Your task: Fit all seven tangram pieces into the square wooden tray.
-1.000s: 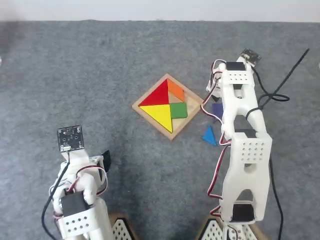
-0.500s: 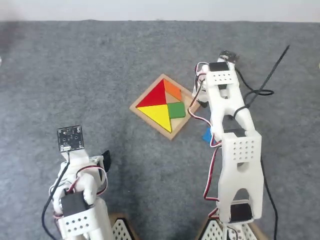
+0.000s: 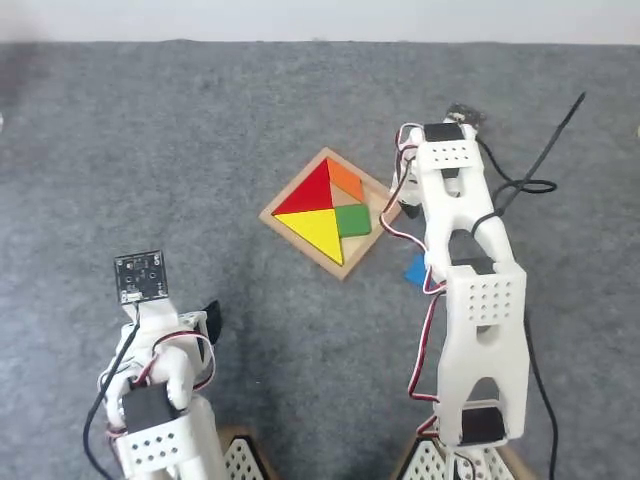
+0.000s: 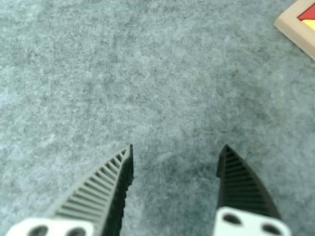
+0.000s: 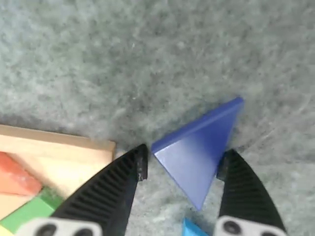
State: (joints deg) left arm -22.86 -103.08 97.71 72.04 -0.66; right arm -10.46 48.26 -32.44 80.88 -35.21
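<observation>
The right gripper point(image 5: 185, 152) is straddling the dark blue triangle point(image 5: 197, 147), jaws wide, just right of the wooden tray point(image 5: 64, 146). The left gripper point(image 4: 174, 150) is hovering, jaws wide, over grey felt point(image 4: 147, 73).

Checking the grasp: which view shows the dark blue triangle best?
The right wrist view: the dark blue triangle lies between the open fingers of the right gripper. In the high view the right arm covers that spot; the left wrist view faces carpet and a tray corner.
</observation>
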